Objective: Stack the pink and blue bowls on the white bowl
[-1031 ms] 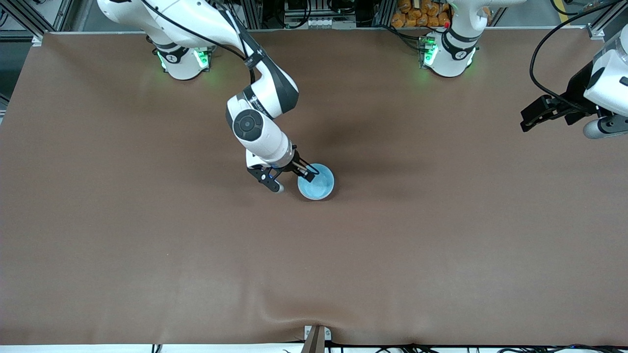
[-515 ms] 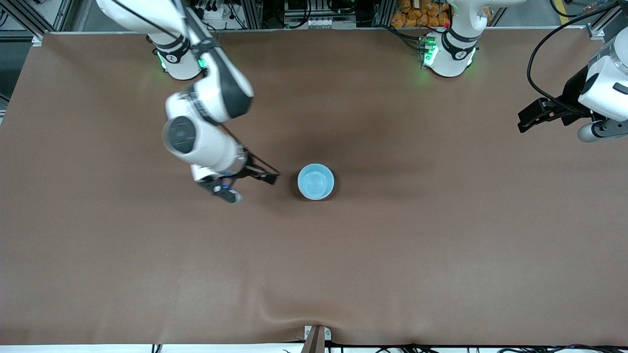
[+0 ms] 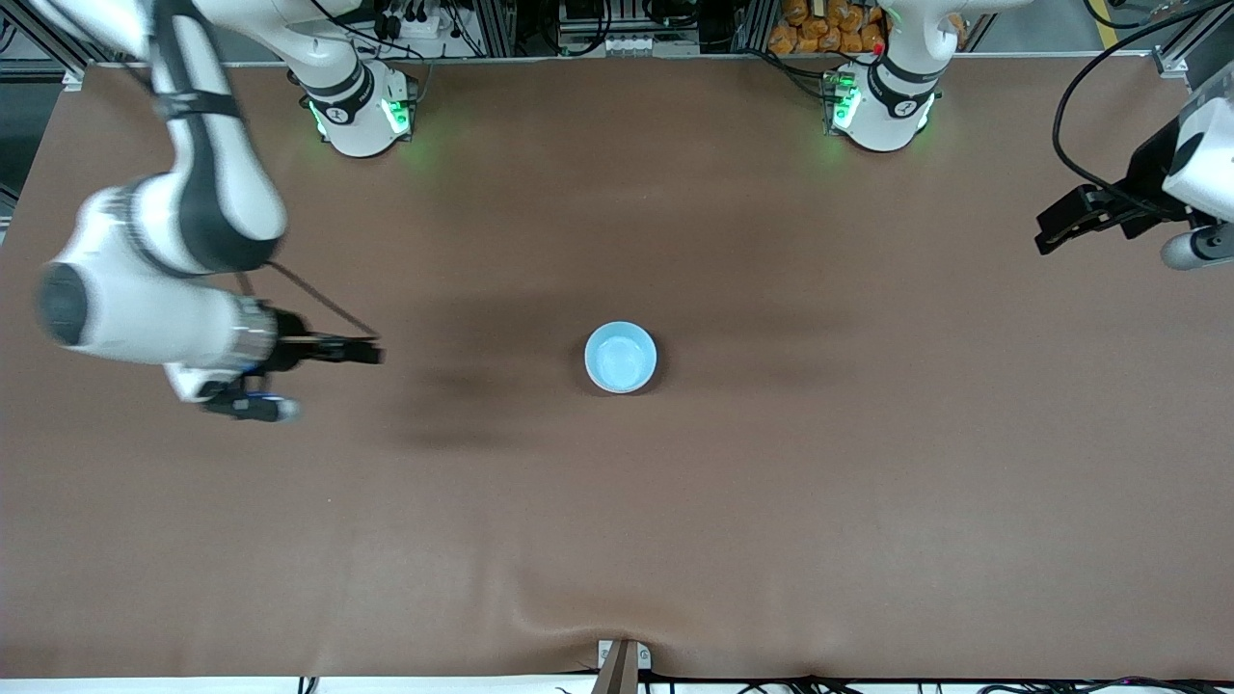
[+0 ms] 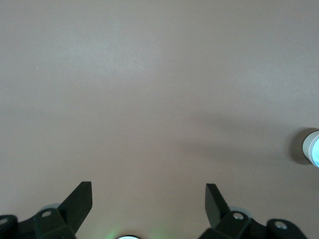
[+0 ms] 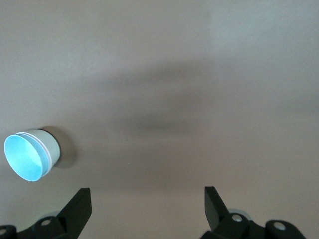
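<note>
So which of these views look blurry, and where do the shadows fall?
Front view: the right arm is motion-smeared, its right tool above a soft dark shadow on the table; the blue bowl is sharp. Right wrist view: the bowl stack casts a small shadow. Left wrist view: even light, faint shadow band.

Brown table cover (image 3: pixel 733 520); orange packets (image 3: pixel 819 29) above.

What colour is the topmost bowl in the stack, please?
Light blue bowl; clearest in the front view.
</note>
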Tool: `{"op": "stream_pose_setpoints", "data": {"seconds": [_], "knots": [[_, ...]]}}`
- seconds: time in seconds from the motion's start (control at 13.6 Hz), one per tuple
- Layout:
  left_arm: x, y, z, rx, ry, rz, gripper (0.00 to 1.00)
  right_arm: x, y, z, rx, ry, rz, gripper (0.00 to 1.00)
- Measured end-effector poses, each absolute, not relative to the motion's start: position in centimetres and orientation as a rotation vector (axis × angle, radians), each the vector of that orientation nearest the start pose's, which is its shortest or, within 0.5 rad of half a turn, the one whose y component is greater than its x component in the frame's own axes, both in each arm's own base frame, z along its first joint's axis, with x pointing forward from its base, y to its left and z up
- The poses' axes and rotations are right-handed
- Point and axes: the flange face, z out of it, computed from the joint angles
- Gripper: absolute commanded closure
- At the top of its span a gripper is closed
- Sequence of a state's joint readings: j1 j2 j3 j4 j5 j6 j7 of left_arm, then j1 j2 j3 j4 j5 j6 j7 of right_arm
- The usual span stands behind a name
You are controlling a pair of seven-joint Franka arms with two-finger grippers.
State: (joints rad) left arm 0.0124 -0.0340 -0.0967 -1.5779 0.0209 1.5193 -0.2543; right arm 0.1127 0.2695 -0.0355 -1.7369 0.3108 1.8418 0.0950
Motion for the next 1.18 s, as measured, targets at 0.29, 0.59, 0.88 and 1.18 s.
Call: {"op": "stream_pose_setpoints", "data": {"seconds": [0.29, 0.59, 0.88, 1.18], "knots": [[53.7, -4.3, 63.5, -3.103, -0.256, 0.025, 0.0, 60.0, 2.7, 47.6, -3.023, 0.078, 0.128, 0.0], [53.7, -4.1, 63.5, -3.104, -0.246, 0.027, 0.0, 58.2, -1.9, 52.7, -3.089, 0.148, 0.049, 0.0], [53.7, -4.1, 63.8, -3.105, -0.246, 0.012, 0.0, 57.4, -3.1, 57.4, -3.109, 0.163, 0.068, 0.0], [53.7, -4.1, 64.0, -3.106, -0.247, 0.005, 0.0, 56.9, -2.2, 59.7, -3.104, 0.133, 0.09, 0.0]]}}
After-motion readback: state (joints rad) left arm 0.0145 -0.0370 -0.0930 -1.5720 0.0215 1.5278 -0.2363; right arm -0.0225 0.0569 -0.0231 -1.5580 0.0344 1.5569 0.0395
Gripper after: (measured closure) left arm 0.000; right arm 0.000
